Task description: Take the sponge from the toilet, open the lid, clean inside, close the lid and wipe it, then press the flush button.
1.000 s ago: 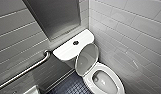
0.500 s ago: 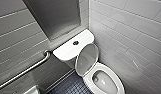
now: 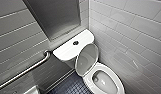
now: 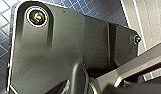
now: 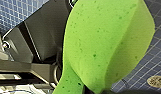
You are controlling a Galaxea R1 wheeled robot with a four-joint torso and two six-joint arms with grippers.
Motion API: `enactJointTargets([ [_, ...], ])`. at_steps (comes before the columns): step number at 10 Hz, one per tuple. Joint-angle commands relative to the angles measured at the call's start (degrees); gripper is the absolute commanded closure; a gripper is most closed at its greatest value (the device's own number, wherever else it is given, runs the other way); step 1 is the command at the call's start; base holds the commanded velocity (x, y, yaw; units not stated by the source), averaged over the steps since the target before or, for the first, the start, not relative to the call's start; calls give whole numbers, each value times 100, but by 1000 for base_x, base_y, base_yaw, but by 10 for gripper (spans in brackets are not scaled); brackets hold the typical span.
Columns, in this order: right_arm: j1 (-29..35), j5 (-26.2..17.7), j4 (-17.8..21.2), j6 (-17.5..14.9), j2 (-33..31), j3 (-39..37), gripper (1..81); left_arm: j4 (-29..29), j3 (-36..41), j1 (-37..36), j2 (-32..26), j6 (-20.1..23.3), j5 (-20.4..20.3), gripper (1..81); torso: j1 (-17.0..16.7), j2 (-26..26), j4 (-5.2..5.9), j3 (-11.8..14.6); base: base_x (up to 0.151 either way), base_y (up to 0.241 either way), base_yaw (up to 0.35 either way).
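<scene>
White tiled walls met in a corner, and a wide brushed-metal panel was set into the wall behind the tank. The floor was laid in small dark blue tiles. The same tiles showed beneath both of my wrists.

The toilet stood in that corner, white and glossy, close to the right-hand wall. Its rounded tank sat just under the metal panel. The lid was raised, tilted back with its upper edge against the front of the tank. That left the ring-shaped seat and the bowl open to me. A metal grab bar ran slantwise along the left wall, and its bent end reached the wall just beside the tank.

The sponge was not on the toilet. It was in my right gripper, bright green and flecked with darker green. It hung above the blue floor, near the camera on that wrist. My fingers were closed on its lower end, and the pad was creased and folded over where they pinched it. Whether my left gripper was open or closed I could not tell.

The flush button, small, round and dark, sat in the middle of the tank top. A round speckled drain cover lay in the floor beyond the sponge.
</scene>
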Motion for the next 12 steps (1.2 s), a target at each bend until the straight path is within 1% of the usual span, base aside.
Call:
enactJointTargets([
  [1, -535, 511, 60, 19, 260, -357, 811, -31, 157, -15, -176, -18, 419, 10, 0, 0, 0, 0, 0, 0, 0],
  [3, -712, 458, 8, 28, 784, -1196, 811, -40, 288, -102, -229, -27, 419, 10, -2, 0, 0, 0, 0, 0, 0],
  [5, -677, -77, 86, -59, 1051, -1490, 811, -57, 543, -374, -325, -35, 428, 10, -5, 0, 0, 0, 0, 0, 0],
  [6, -642, -209, 429, -227, 1121, -1666, 811, -110, 702, -576, -396, -106, 437, 10, -7, 0, 0, 0, 0, 0, 0],
  [7, -642, -236, 1092, -941, 1130, -1702, 811, -189, 903, -787, -500, -184, 481, 10, -7, 0, 0, 0, 0, 0, 0],
  [8, -650, -227, 2015, -1874, 1156, -1675, 811, -207, 1010, -927, -563, -264, 481, 10, -7, 0, 0, 0, 0, 0, 0],
  [9, -755, -148, 2378, -2341, 1217, -1692, 811, -216, 1053, -1113, -606, -385, 472, 10, -7, 0, 0, 0, 0, 0, 0],
  [11, -853, -60, 2381, -2512, 1306, -1798, 811, -216, 1097, -1622, -615, -976, 437, 10, -7, 0, 0, 0, 0, 0, 0],
  [12, -861, -60, 2363, -2521, 1341, -1833, 811, -216, 1220, -1851, -624, -1194, 428, 10, -7, 0, 0, 0, 0, 0, 0],
])
